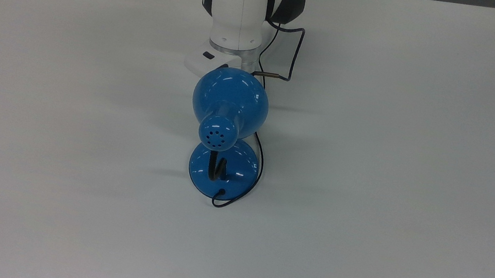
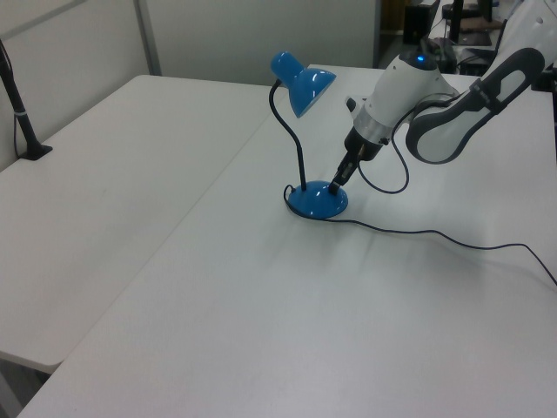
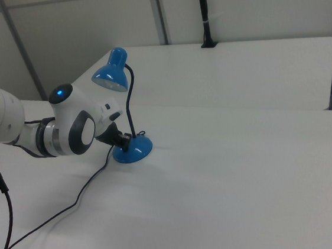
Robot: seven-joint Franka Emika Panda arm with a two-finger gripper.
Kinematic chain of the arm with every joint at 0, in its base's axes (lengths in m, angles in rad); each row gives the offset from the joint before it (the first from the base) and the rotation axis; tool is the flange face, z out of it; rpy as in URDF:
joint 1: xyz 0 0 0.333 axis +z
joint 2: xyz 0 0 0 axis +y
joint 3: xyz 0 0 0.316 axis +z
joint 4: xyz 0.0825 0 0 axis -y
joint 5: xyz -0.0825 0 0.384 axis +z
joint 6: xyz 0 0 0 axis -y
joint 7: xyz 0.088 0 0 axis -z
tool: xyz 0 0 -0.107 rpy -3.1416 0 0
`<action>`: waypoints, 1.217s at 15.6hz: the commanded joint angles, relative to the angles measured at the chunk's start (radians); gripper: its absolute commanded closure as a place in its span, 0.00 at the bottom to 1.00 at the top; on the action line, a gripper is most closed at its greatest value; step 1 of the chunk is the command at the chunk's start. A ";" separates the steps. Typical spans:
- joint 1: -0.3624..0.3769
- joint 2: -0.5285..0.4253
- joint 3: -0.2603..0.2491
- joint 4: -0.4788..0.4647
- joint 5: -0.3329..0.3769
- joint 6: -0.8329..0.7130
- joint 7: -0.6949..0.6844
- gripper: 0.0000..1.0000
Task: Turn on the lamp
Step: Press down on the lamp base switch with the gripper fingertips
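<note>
The blue lamp stands upright on the white table (image 1: 393, 180), with its dome shade (image 1: 231, 99) over its round base (image 1: 224, 171). In the left view its black neck rises from the base (image 2: 318, 201) to the shade (image 2: 301, 79). My gripper (image 2: 338, 180) slants down with its dark tips together, touching the base's top on the left view's right side. The right view shows the gripper (image 3: 122, 142) on the base (image 3: 134, 151), under the shade (image 3: 111, 71). No light shows in the shade. In the top view the shade hides my fingers.
The lamp's thin black cord (image 2: 435, 233) runs across the table toward the left view's right. My arm's own cable (image 1: 293, 52) loops beside the wrist. A black clamped post (image 2: 22, 122) stands at the far table's edge, and another post (image 3: 204, 13) rises behind.
</note>
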 commanded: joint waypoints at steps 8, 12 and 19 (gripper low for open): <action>0.001 0.004 0.007 0.024 -0.012 -0.034 -0.018 1.00; 0.002 0.009 0.007 0.026 -0.012 -0.032 -0.018 1.00; 0.001 0.032 0.009 0.047 -0.015 -0.029 -0.033 1.00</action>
